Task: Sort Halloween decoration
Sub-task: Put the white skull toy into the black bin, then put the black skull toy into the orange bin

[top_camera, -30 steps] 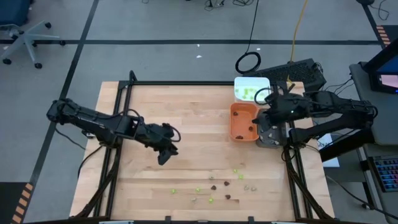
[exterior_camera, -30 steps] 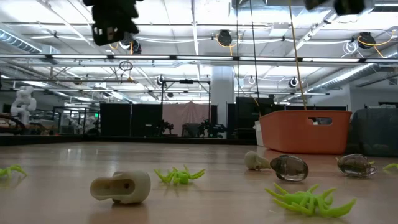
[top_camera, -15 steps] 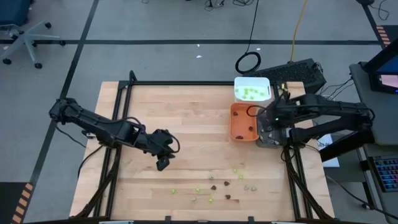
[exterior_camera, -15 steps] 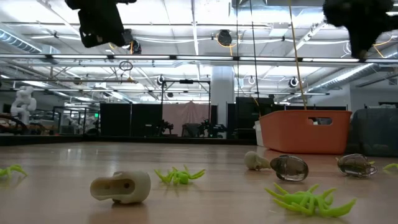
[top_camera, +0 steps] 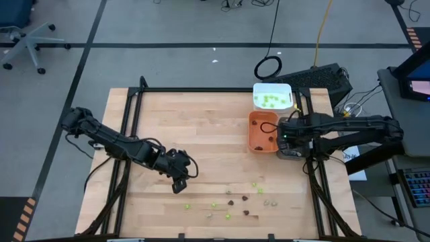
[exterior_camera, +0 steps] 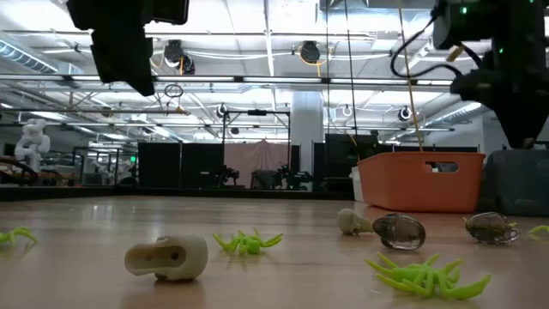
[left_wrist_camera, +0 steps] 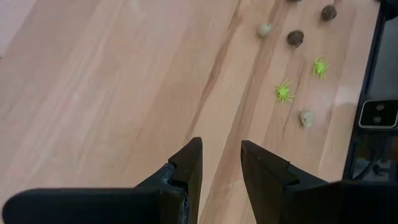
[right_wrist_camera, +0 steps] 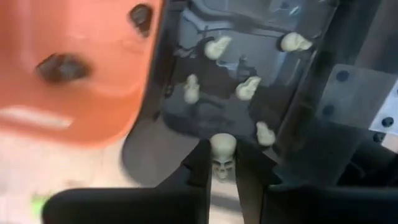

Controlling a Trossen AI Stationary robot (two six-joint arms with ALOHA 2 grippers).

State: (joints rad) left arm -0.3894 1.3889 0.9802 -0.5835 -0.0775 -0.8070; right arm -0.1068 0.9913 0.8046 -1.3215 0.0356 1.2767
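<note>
Tiny Halloween pieces lie near the table's near edge: lime-green spiders (top_camera: 214, 204), dark brown pieces (top_camera: 246, 213) and pale beige skulls (top_camera: 267, 202). My left gripper (top_camera: 180, 185) hovers open and empty just left of and beyond them; its wrist view shows its fingers (left_wrist_camera: 221, 149) apart, with spiders (left_wrist_camera: 283, 92) and skulls (left_wrist_camera: 306, 118) ahead. My right gripper (top_camera: 283, 138) is over the grey tray (top_camera: 291, 152) at the right edge, shut on a pale skull (right_wrist_camera: 222, 151). Several skulls (right_wrist_camera: 247, 88) lie in that tray. My right gripper pinches one pale skull (right_wrist_camera: 222, 148) between its two fingertips (right_wrist_camera: 201, 163), which sit on the skull's two sides. The fingers point down from above. The skull is lifted clear above the grey tray, its face turned toward the wrist camera.
An orange tray (top_camera: 256, 121) with dark brown pieces (right_wrist_camera: 59, 67) stands left of the grey tray. A white tray (top_camera: 271, 89) with green pieces sits beyond it. Bare wood spreads across the table's middle and left (top_camera: 201, 128). A black frame rail (top_camera: 316, 181) runs along the right edge.
My left gripper has moved toward the near edge and a little right, toward the scattered pieces, coming lower. My right gripper has moved from near the white tray toward the near edge and down, and now stands over the grey tray with the skull.
</note>
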